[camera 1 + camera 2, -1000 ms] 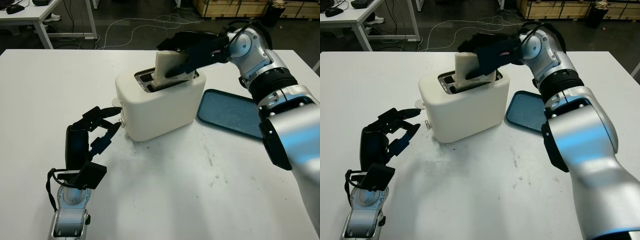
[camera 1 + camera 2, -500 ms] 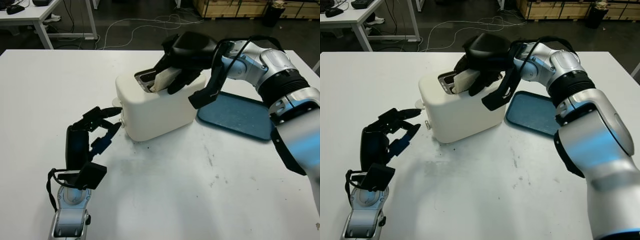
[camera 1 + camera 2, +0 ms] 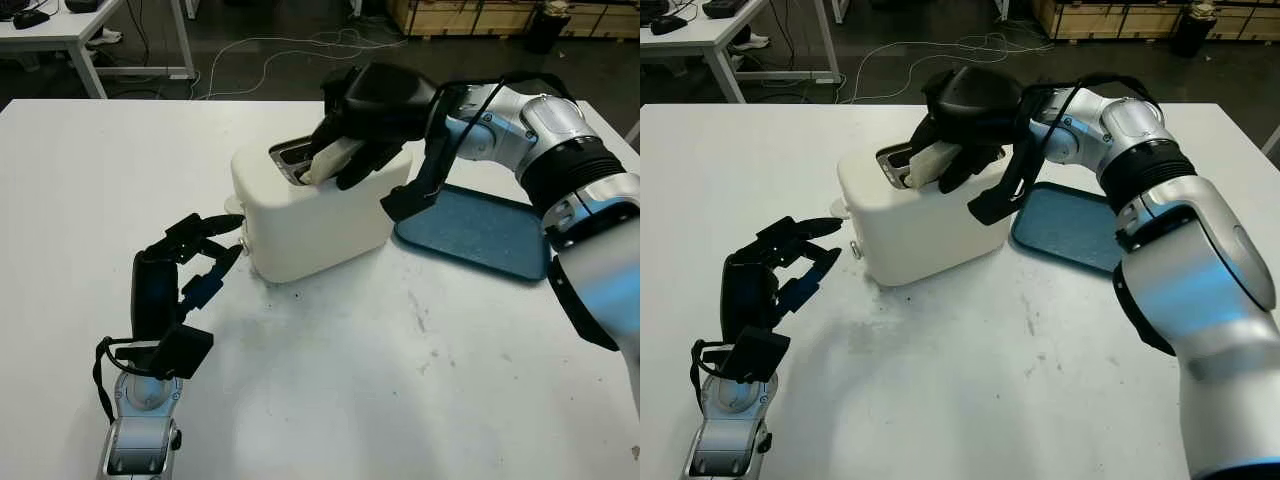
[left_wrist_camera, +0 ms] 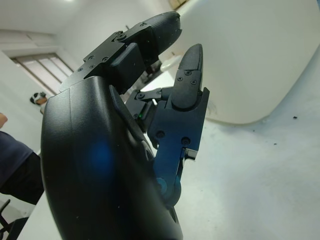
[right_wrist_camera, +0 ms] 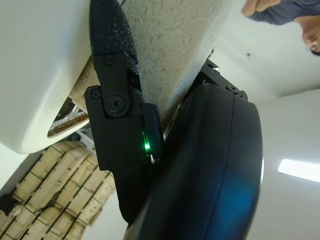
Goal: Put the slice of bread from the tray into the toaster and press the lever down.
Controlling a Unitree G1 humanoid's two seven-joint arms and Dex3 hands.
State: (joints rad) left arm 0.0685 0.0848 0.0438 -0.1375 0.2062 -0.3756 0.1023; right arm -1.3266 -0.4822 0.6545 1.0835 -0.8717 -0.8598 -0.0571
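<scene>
White bench (image 3: 400, 400) scuffed; cables seen on dark floor behind. Pale bread slice (image 3: 330, 158), tilted partway into white toaster (image 3: 310, 215) slot, between opened right hand (image 3: 370, 110) fingers. Left hand (image 3: 175, 275) open beside toaster.

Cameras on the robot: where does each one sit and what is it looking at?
Left eye: on the head, looking down at the toaster, tray and both arms.
Right eye: beside it, same scene, slightly shifted.
Left wrist: by the open left hand, facing the toaster's side.
Right wrist: behind the right hand, whose opened fingers are around the bread at the slot.
Shared: every view shows the toaster.
</scene>
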